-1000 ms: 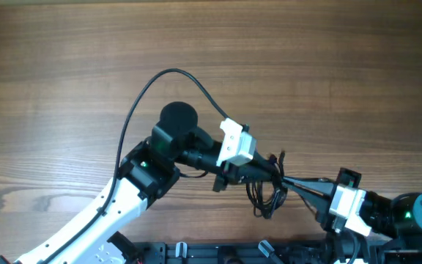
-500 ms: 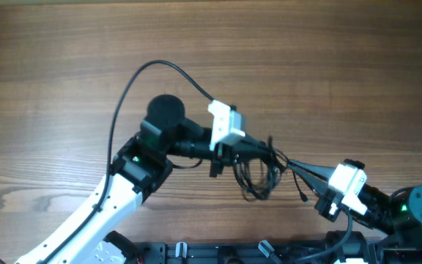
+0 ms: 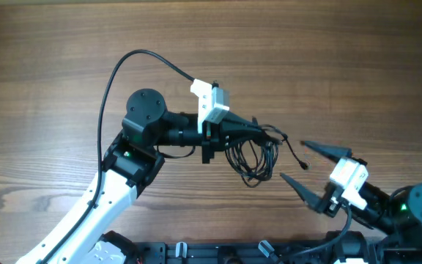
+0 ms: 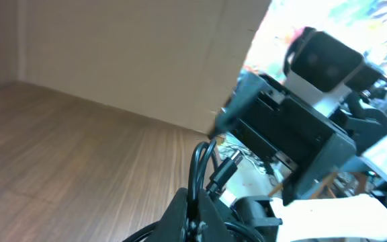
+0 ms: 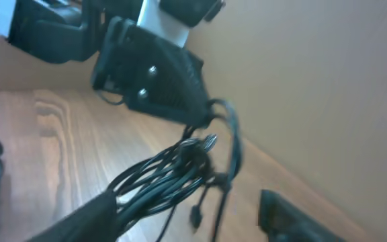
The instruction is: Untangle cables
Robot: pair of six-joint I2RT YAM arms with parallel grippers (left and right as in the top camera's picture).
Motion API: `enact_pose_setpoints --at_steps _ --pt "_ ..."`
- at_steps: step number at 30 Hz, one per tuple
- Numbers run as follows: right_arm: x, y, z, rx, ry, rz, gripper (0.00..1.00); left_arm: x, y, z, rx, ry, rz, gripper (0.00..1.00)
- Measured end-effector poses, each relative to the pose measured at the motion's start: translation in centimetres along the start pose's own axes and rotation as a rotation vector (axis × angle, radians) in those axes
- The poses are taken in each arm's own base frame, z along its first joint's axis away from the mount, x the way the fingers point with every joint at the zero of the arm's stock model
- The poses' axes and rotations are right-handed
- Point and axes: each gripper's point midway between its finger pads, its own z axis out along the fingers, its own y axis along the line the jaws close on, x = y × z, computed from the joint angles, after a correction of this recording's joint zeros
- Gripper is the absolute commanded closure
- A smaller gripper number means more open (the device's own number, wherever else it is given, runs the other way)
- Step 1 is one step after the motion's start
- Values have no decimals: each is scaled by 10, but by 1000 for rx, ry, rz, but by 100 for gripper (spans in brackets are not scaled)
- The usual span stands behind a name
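We work over a brown wood-grain table [image 3: 64,66], with a plain tan wall [image 4: 133,54] behind it. Our left gripper [image 3: 261,132] is clamped on the cables [image 3: 251,158], whose dark loops bunch at its tip near mid-table. Our right gripper [image 3: 291,160] is spread wide and holds nothing. A loose plug end [image 3: 303,166] lies between its fingers. The right wrist view is blurred, so we cannot tell whether they touch.

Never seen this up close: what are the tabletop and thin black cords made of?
The table looks like wood or wood-look laminate: brown grain streaks, matte. The cables seem plastic- or rubber-sheathed: thin, black, bending in loose loops.
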Motion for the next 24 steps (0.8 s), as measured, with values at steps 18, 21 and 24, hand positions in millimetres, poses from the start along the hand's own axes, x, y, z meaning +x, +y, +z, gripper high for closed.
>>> enact_pose_setpoints --at_steps 18,21,24 --pt "-8 10 -1 -59 -37 -122 96 13 -46 15 210 40 175 96" --pt "-7 10 0 -59 -36 -120 96 9 -34 18 134 25 158 96" --pt "-2 5 0 -29 -13 -103 96 4 -18 20 36 5 56 96"
